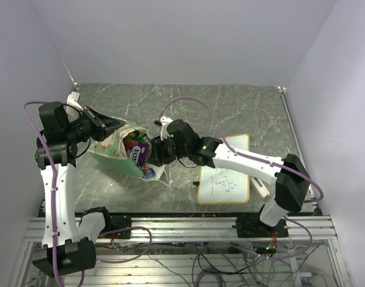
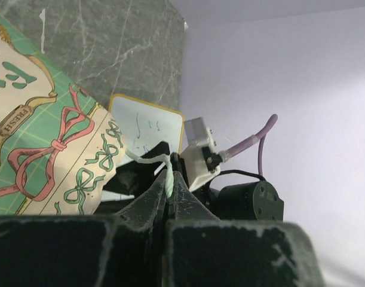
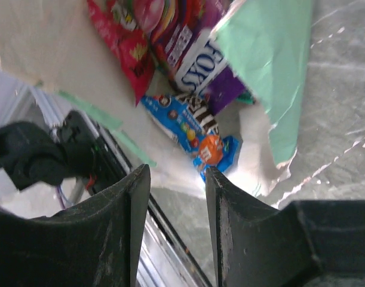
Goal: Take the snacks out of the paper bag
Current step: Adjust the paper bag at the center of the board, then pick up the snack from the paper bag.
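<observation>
The right arm (image 1: 242,158) crosses the whiteboard (image 1: 227,185), hiding part; its writing is too small to read. From the right wrist, the red packet (image 3: 125,45) runs off the top edge, and the bag (image 3: 272,66) covers part of the purple packet (image 3: 194,42)

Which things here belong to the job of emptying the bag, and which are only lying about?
Belong: paper bag, purple packet, red packet, blue candy packet, left end effector shut on the string handle, right end effector open.
Lying about: whiteboard, small white block beside it.
</observation>
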